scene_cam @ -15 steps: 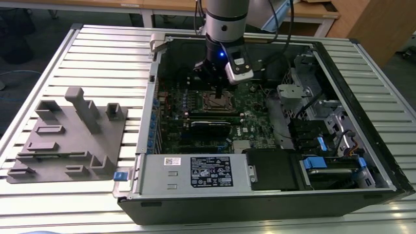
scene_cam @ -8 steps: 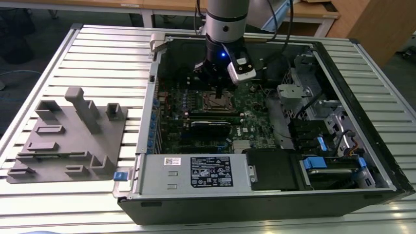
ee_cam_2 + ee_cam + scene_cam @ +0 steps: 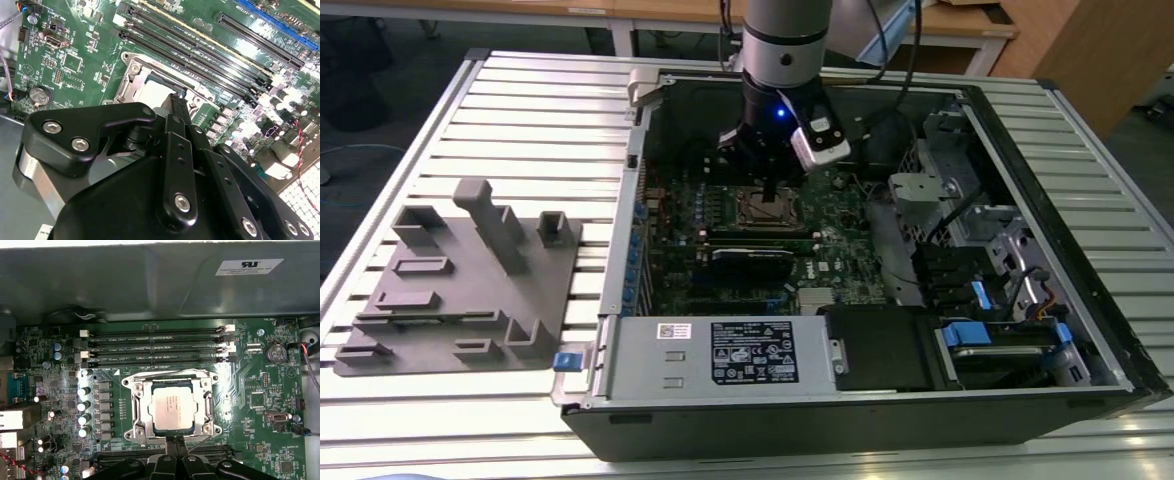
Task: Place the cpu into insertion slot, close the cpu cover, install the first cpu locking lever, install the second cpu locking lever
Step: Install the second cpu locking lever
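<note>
We see the cpu already lying flat in the insertion slot, near the centre of the first wrist view, its dull silver top facing up and its edges square with the socket rim; being square, it has no clear long axis, though its sides run parallel to the memory slots above it in that frame. The cpu cover appears to lie down around the chip as a silvery frame, which we judge is meant to press the chip onto its contacts. The tool sits at the lower middle of that frame, its fingers drawn together into a narrow tip just beside the socket's near edge, gripping nothing that we can make out; such a tip suits pushing a thin lever. In the exterior view the tool hangs straight down over the socket inside the open computer case, which lies on the slatted bench.
</note>
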`<control>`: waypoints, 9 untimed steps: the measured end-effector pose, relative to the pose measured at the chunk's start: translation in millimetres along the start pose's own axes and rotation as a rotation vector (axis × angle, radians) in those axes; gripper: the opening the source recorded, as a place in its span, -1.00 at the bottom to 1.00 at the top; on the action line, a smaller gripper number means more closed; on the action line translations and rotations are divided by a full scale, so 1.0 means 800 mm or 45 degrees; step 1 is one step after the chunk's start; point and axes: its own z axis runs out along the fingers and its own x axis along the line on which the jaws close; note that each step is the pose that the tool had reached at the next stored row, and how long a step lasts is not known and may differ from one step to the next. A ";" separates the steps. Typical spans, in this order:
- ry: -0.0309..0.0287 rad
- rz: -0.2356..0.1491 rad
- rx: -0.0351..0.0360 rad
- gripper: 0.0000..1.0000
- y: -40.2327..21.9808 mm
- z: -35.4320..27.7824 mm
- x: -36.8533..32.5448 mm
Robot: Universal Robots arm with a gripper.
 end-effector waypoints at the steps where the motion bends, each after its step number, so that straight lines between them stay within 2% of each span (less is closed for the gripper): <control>1: 0.0000 0.000 0.0001 -0.79 -0.0005 0.0000 0.0000; 9: -0.0001 0.000 0.0000 -0.79 -0.0115 -0.0001 -0.0007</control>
